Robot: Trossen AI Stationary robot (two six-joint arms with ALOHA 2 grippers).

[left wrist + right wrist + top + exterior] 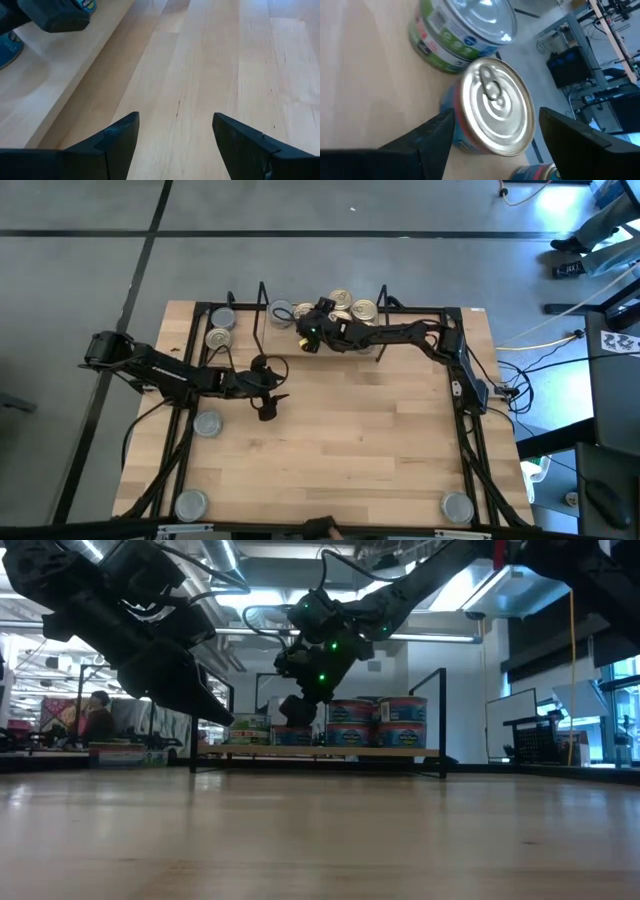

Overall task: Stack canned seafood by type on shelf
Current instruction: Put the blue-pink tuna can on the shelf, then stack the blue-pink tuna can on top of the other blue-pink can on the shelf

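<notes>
The shelf [262,292] stands along the table's far edge, its light wood base [320,752] carrying tins. Gold-lid tins [352,304] are stacked two high [378,722] toward its right. My right gripper [306,330] reaches in over the shelf's middle and is part open at a gold pull-tab tin [495,105]. Right beside that tin, a green-labelled silver-lid tin [465,30] stands on the base. My left gripper [270,402] hangs open over bare table in front of the shelf, nothing between its fingers [122,137]. My right gripper has the gold-lid tin's round wall just beyond its two fingertips. The fingers slant down at it from the table's right and near side. The tin sits upright with its lid up; its bottom rests on the shelf's base.
Two more tins, silver-lid [222,320] and gold-lid [218,338], sit at the shelf's left end. Loose silver-lid tins lie on the table at the left [207,423], near left corner [191,503] and near right corner [457,506]. Black rails [470,430] edge the table.
</notes>
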